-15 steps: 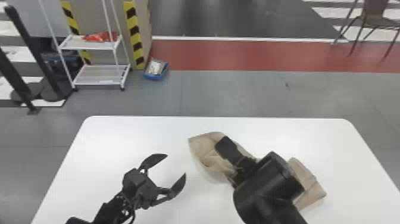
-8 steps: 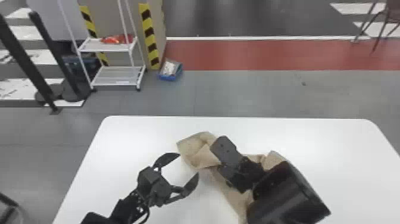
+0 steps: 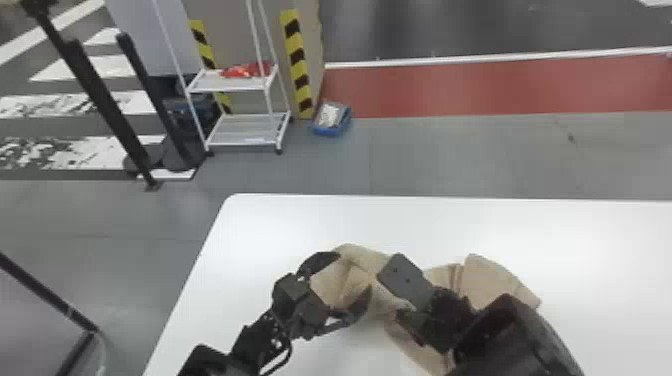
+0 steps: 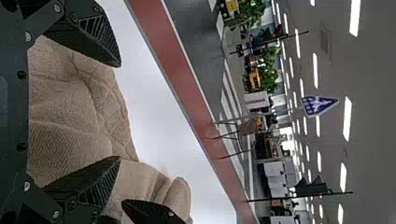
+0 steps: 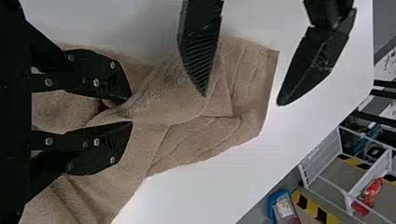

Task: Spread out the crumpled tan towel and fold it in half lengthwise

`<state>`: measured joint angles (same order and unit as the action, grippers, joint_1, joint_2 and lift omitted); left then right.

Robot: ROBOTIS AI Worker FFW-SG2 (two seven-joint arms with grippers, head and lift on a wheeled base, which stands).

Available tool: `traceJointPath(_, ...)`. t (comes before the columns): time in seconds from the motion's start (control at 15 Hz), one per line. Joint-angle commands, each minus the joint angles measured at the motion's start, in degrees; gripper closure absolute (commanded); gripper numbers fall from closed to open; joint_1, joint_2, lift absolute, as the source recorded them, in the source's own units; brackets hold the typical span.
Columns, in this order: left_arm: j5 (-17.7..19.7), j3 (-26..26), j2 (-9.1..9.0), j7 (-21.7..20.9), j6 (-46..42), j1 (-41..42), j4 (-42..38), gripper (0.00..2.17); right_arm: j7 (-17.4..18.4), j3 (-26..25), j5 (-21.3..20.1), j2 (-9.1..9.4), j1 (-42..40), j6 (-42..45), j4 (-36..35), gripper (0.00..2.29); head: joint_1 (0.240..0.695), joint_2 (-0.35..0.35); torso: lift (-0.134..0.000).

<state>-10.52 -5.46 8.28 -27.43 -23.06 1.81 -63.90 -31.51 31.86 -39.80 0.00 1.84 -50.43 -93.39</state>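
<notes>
The tan towel [image 3: 387,285] lies crumpled on the white table, folds bunched beneath both grippers. My left gripper [image 3: 350,277] stands open at the towel's left end, one finger on each side of it. In the left wrist view, cloth [image 4: 79,112] lies between the spread fingers of my left gripper [image 4: 117,113]. My right gripper [image 3: 400,305] is over the towel's middle. In the right wrist view, my right gripper [image 5: 132,110] is partly open, with a raised fold of the towel [image 5: 187,102] running between its fingers.
The table's [image 3: 450,225] far edge lies beyond the towel. On the floor behind stand a white rack [image 3: 240,82] and a blue bin [image 3: 332,120]. Both grippers are close together, with a short stretch of cloth between them.
The head view has turned left. The towel's left end has come to my left gripper. My right gripper has moved left across the table, and the towel's left end has shifted left too.
</notes>
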Motion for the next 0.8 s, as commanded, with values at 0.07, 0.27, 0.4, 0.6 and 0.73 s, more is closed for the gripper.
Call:
traceJointPath(0.07,0.0,0.2,0.34,-0.3,0.0,0.0,0.0,0.2,-2.2,-4.5,-2.9,0.05,-3.9,-1.4,-6.0,0.04,0.695,0.132,0.0)
traceJointPath(0.27,0.3,0.9,1.3,-0.7,0.0,0.0,0.0,0.2,-2.3,-9.3,-3.1,-0.44,-6.7,-1.0,-9.4,0.05,0.695,0.106,0.0)
traceJointPath(0.4,0.4,1.9,1.57,-0.8,0.0,0.1,0.0,0.2,-2.5,-13.7,3.1,-0.44,-7.7,-1.0,-12.7,0.06,0.695,0.087,0.0)
traceJointPath(0.6,0.4,2.0,1.83,-0.9,0.0,0.6,0.0,0.2,-5.7,-15.1,2.6,-0.79,-8.9,-1.2,-14.5,0.06,0.695,0.078,0.0)
traceJointPath(0.73,0.4,1.9,1.83,-0.9,0.0,0.7,-0.1,0.2,-10.0,-14.2,-2.1,-1.67,-9.0,-1.6,-13.8,0.06,0.695,0.078,0.0)
